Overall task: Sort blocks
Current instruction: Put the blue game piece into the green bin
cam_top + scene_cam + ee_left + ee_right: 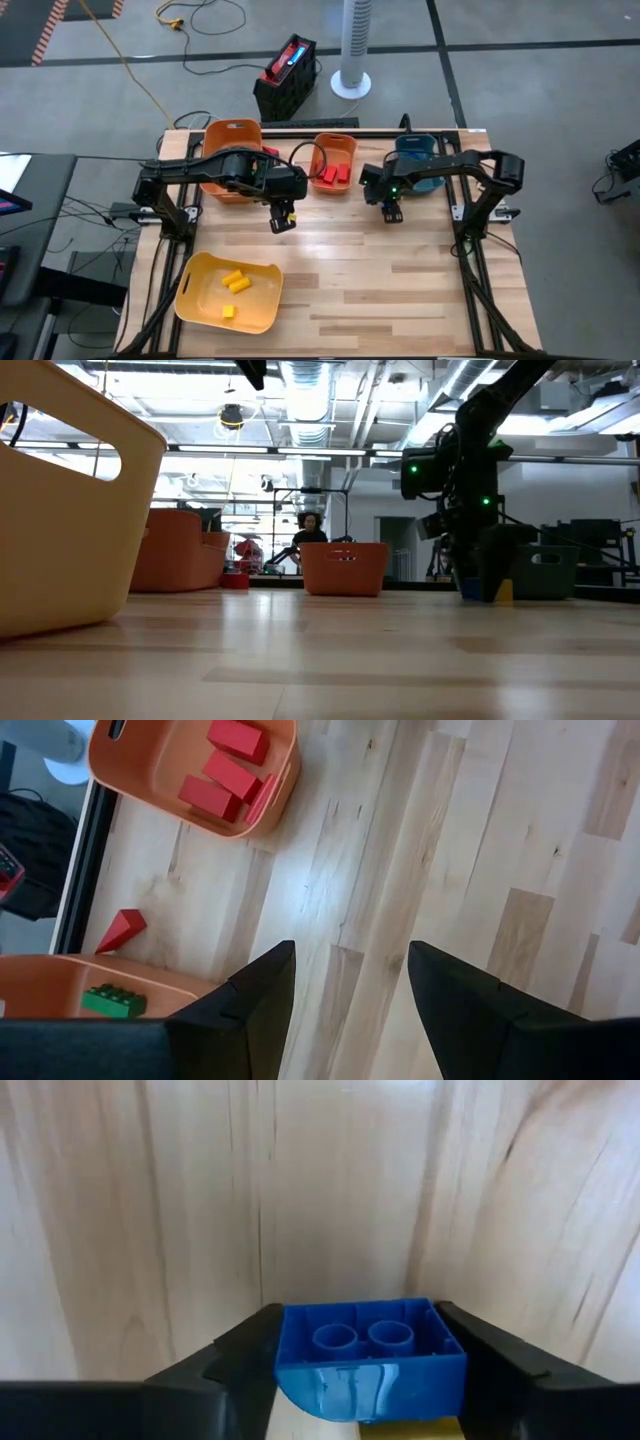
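Right hand: fingers closing around blue block, tabletop 1 o'clock. Left hand: fingers apart, empty.

- Looks like a robotics lab or workshop hall: grey concrete floor with striped hazard tape at one corner.
- Exposed silver ceiling ducting and strip lights overhead.
- A pale butcher-block wooden desk, a white tower fan and a yellow cable behind it.
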Controlling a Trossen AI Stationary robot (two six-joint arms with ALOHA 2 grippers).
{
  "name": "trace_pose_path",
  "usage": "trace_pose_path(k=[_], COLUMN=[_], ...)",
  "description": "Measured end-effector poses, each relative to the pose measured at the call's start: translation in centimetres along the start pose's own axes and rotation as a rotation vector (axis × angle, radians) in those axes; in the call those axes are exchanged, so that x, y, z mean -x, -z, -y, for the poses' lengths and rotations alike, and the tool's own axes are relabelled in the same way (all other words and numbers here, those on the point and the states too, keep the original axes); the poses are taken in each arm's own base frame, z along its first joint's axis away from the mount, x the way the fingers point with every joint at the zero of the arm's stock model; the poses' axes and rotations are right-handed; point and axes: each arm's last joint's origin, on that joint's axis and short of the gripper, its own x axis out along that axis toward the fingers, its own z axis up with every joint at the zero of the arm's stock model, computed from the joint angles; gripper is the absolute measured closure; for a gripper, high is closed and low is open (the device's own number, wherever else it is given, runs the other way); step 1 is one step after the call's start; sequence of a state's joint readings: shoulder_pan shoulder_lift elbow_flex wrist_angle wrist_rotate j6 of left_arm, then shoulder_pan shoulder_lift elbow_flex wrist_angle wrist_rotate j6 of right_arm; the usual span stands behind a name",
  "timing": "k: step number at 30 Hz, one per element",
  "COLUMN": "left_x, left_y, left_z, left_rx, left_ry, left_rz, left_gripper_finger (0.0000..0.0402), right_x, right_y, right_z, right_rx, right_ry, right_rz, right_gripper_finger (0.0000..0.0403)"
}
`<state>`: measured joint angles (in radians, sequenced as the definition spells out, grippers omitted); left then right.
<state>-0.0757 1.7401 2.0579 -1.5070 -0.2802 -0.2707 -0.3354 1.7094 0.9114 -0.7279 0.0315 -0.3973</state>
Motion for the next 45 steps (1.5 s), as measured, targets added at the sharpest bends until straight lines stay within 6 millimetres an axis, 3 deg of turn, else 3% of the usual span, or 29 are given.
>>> trace_pose_path(k=[5,14,20,26,31,39,45], left_x=[0.0,0.0,0.0,0.0,0.0,0.0,0.1], left_y=[0.0,0.0,0.0,0.0,-0.2,-0.8,-1.3], left_z=[0.0,0.0,0.0,0.0,0.0,0.2,0.3], left_rx=[-0.006,-0.022,-0.023,-0.044,-0.062,-0.072,-0.087], left_ry=[0.000,0.001,0.000,0.000,0.000,0.014,0.023], left_rz=[0.000,0.003,0.002,0.002,0.018,0.084,0.129], left_gripper_finger=[0.0212,0.0212,0.0212,0.0212,0.0212,0.0212,0.0212], right_x=[0.7,3.7,7.8,12.9,14.9,14.3,12.3], right_y=[-0.4,-2.4,-2.4,1.1,5.9,11.6,13.6], right_z=[0.0,0.9,1.8,3.2,4.6,5.3,6.8], right_rx=[0.007,-0.052,-0.182,-0.309,-0.555,-0.977,-1.192], right_ry=[-0.007,0.004,0.060,0.129,0.161,0.172,0.155], right_rz=[-0.016,0.025,0.198,0.364,0.398,0.395,0.319], right_gripper_finger=[0.0200,0.0201,0.0201,0.0201,0.0200,0.0193,0.0186])
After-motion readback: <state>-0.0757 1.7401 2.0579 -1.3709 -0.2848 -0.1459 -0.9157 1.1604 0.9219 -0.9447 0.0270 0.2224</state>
